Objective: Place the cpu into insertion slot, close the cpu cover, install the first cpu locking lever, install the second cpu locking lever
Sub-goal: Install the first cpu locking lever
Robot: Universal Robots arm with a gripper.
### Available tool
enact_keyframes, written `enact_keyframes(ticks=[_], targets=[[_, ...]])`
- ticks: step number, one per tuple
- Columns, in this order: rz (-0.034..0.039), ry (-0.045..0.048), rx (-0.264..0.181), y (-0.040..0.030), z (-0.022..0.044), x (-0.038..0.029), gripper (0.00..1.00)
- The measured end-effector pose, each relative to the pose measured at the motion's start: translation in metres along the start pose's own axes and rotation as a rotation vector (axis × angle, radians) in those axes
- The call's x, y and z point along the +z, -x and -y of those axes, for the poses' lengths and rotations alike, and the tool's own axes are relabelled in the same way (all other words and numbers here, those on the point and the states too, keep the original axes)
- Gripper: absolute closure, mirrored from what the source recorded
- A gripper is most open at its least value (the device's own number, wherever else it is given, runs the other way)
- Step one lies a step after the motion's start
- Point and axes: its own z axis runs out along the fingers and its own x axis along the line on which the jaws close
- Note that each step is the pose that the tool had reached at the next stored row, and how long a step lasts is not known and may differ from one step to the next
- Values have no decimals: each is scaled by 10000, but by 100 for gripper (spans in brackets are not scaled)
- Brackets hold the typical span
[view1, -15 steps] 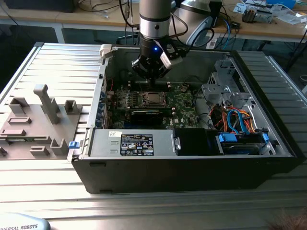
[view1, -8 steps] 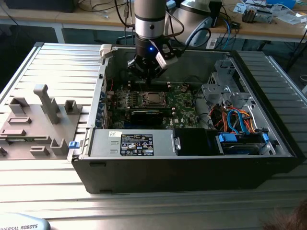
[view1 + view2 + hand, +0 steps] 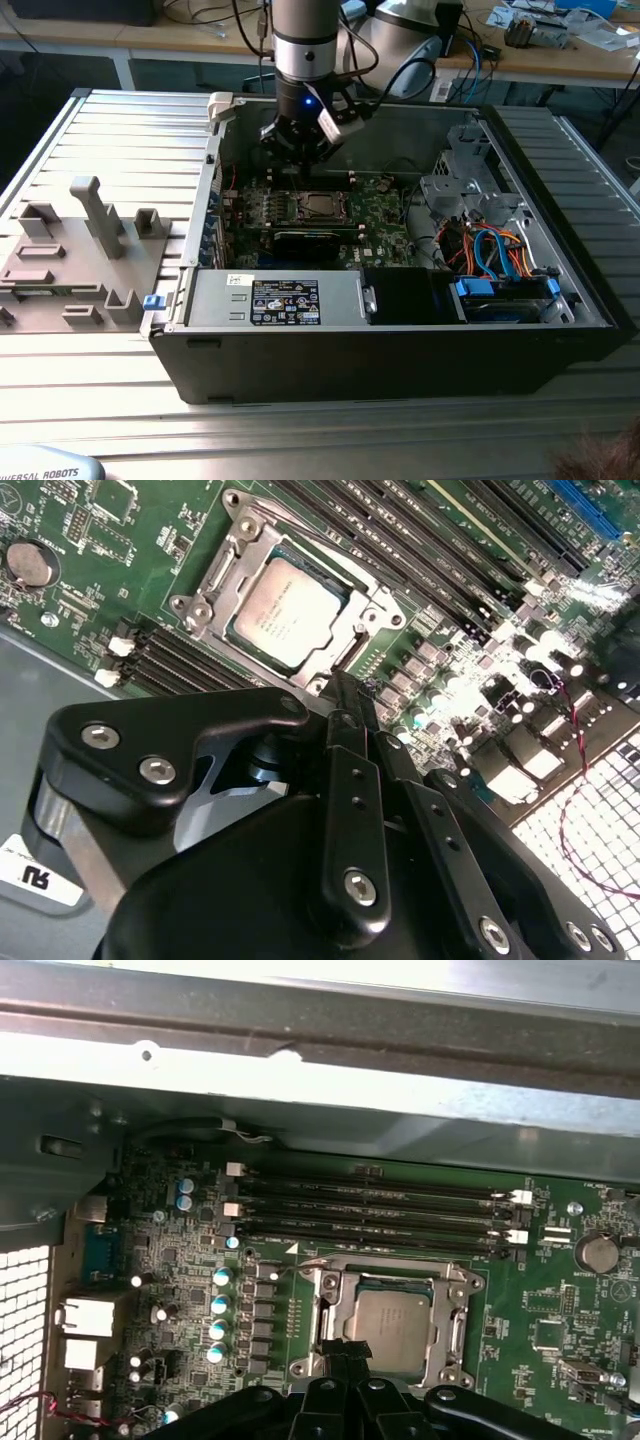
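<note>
Second wrist view: the cpu (image 3: 287,611) lies flat in its socket, upper centre of the frame, with the cpu cover (image 3: 237,572) closed down around it.

Chip is square, so no long axis; its edges run diagonally across this frame, metal top facing up through the cover's window. In the first wrist view the cpu (image 3: 393,1321) sits lower centre, framed by the cpu cover (image 3: 336,1298), beside the memory slots (image 3: 370,1210) on the green board (image 3: 560,1300). The gripper (image 3: 348,702) hangs just beside the cover's near edge, fingers pinched narrow and holding nothing, judged suited to working a thin lever. In the exterior view the gripper (image 3: 303,150) stands inside the computer case (image 3: 560,200), upper centre.
</note>
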Motion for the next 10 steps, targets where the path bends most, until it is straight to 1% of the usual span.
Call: enact_keyframes(ticks=[10], targets=[[-1, -1, 1, -55, -4, 0, 89]])
